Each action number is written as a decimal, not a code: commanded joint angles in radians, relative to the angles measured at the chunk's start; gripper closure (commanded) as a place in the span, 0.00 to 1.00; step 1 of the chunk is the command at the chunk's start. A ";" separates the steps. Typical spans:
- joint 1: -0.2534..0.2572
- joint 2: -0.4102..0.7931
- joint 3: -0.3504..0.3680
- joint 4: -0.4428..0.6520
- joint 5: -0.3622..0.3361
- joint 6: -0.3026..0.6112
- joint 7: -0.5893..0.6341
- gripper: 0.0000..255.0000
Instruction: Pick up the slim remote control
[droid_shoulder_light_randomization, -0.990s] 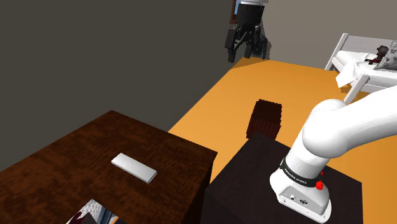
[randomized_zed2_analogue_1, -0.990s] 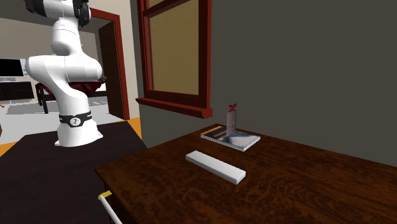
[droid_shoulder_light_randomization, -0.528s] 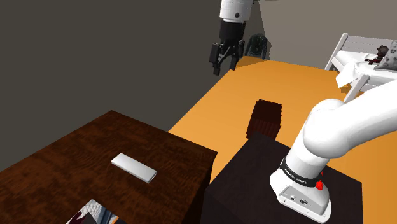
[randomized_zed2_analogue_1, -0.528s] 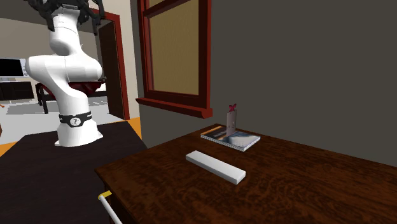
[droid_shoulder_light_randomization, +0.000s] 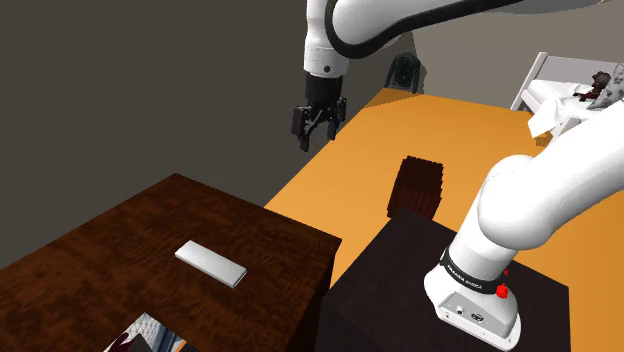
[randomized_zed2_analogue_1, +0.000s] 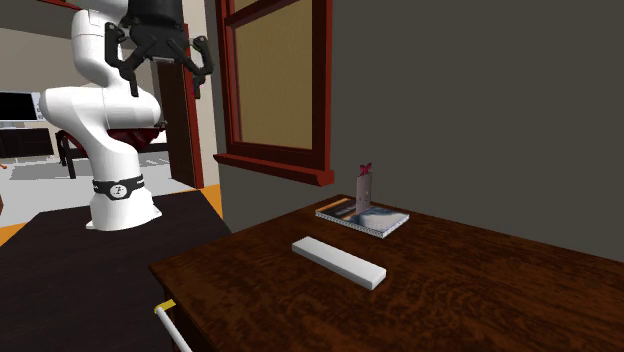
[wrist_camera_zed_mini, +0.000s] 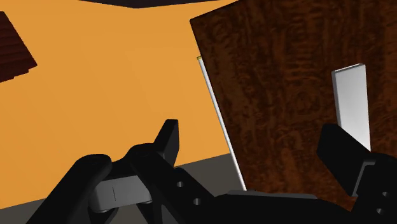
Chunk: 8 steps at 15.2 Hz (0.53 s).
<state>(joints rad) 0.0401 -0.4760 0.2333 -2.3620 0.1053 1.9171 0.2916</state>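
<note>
The slim remote control is a flat, plain white bar lying on the dark wooden table. In the second exterior view the remote rests near the table's middle. My gripper hangs open high in the air, above the orange floor beyond the table's far corner and well away from the remote. The second exterior view has the gripper with its fingers spread and nothing between them. In the wrist view the gripper looks down past the table edge, and the remote lies beyond the right finger.
A magazine with a small vase on it lies on the table by the wall. A dark slatted box stands on the orange floor. The black stand adjoins the table. A red-framed window is in the wall.
The gripper has come down and toward the shoulder view's left, nearer the table, staying open. The remote has not moved.
</note>
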 joint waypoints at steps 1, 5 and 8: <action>0.007 0.050 0.025 -0.001 0.003 0.052 0.019 0.00; 0.018 0.175 0.075 0.019 -0.006 0.155 0.064 0.00; 0.025 0.277 0.110 0.046 -0.028 0.227 0.104 0.00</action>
<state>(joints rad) 0.0632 -0.2392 0.3304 -2.3326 0.0863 2.1207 0.3796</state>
